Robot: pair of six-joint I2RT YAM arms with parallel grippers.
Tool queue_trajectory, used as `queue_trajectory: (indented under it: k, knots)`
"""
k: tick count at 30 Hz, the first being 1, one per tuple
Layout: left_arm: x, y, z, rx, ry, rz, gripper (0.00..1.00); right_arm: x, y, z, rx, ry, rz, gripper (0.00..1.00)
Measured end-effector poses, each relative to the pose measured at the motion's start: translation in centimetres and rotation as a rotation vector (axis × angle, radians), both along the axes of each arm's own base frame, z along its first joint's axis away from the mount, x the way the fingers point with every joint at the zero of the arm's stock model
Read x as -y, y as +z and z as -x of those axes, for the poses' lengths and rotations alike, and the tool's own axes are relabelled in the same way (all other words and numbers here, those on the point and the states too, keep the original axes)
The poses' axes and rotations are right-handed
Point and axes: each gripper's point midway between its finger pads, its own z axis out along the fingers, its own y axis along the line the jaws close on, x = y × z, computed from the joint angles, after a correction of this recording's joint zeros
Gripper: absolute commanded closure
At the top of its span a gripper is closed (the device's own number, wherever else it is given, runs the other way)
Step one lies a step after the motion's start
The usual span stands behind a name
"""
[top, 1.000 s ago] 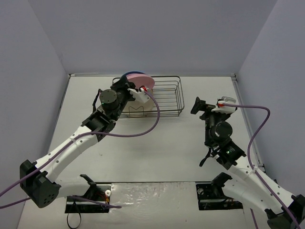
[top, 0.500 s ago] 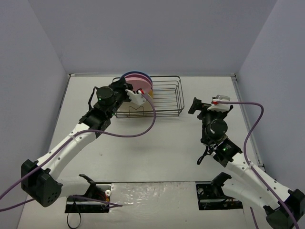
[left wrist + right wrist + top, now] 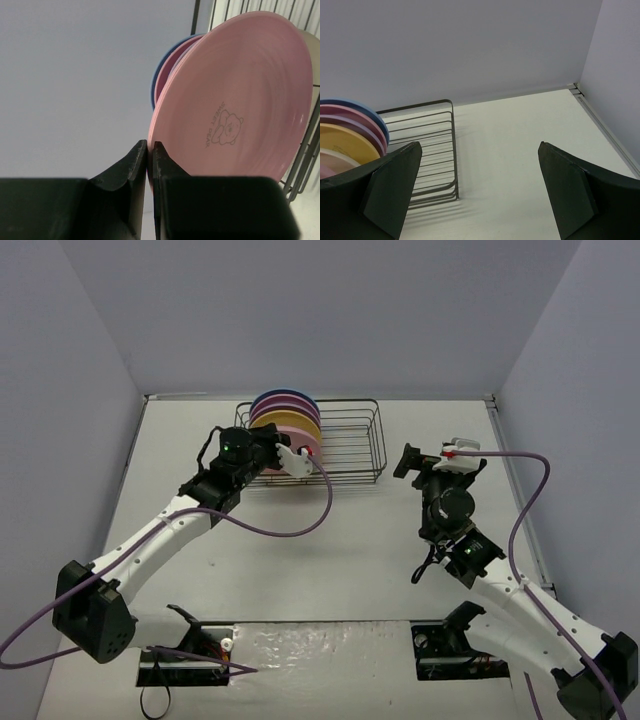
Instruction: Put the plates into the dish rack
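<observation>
The black wire dish rack [image 3: 355, 440] stands at the back of the table. Several plates stand on edge in its left part: blue [image 3: 283, 393], pink, purple and yellow-orange [image 3: 290, 421]. In front of them is a pink plate [image 3: 235, 100] with a bear emblem. My left gripper [image 3: 150, 150] is shut on that plate's upper rim, at the rack's near left side [image 3: 284, 451]. A cream plate's edge [image 3: 313, 60] shows just behind the held plate. My right gripper [image 3: 480, 145] is open and holds nothing, hovering right of the rack [image 3: 432, 462].
The right half of the dish rack [image 3: 447, 145] holds no plates. Grey walls close the table in at the back and on both sides. A purple cable [image 3: 300, 520] loops from the left wrist over the table in front of the rack.
My left gripper has swung down and toward the near side with the pink plate, so the row of plates behind it now shows. The right arm has shifted slightly left.
</observation>
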Motion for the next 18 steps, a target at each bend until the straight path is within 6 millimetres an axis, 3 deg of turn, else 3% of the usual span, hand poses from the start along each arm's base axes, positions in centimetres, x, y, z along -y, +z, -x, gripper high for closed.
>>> queue_trajectory:
  k: [8, 18]
  knots:
    - [0.6, -1.5, 0.6, -0.051, -0.051, -0.032, 1.0, 0.0, -0.1, -0.1, -0.001, -0.001, 0.001, 0.0]
    - [1.3, -1.6, -0.5, -0.056, -0.081, -0.053, 1.0, -0.2, -0.5, -0.4, -0.013, -0.001, 0.009, 0.0]
